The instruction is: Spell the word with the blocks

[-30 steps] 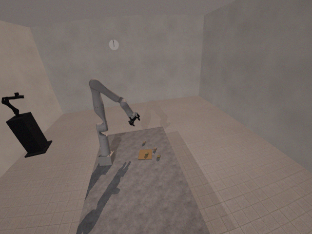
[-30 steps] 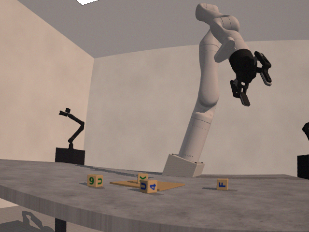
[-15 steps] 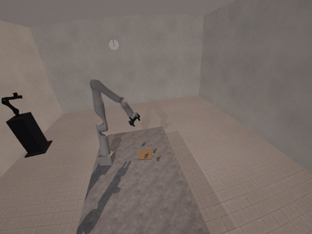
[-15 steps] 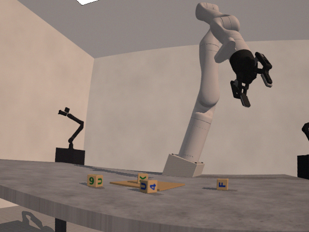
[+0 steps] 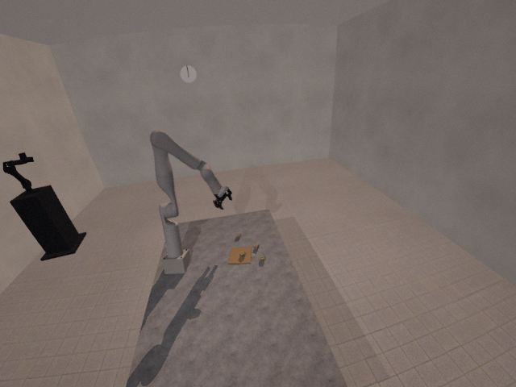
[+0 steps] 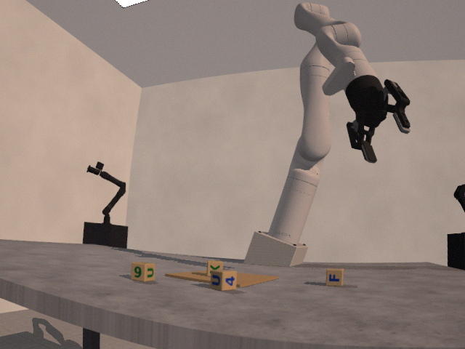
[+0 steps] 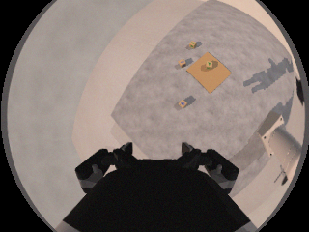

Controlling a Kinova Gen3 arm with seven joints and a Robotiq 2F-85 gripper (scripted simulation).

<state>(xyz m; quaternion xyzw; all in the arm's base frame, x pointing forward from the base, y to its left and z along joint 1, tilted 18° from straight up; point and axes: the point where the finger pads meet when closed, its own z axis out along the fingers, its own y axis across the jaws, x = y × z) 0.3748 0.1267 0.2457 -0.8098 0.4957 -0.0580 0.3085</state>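
Observation:
An orange mat (image 6: 225, 278) lies flat on the grey table, and it also shows in the wrist view (image 7: 209, 72). One block with a green K on its side (image 6: 214, 267) (image 5: 241, 255) stands on the mat. A block showing a blue U and 4 (image 6: 224, 280) sits at the mat's edge on the side away from the robot base. A block showing a green 9 and U (image 6: 142, 271) lies off the mat. A block with a blue F (image 6: 334, 277) (image 7: 183, 103) lies apart, off the mat. The top letters cannot be read. My gripper (image 6: 386, 140) is open and empty, high above the table, up near the arm and far from all blocks.
The arm's base (image 6: 275, 249) stands on the table behind the mat. A second dark arm on a black pedestal (image 6: 105, 225) stands away from the table. The table's curved front edge (image 6: 150, 323) is near the exterior camera.

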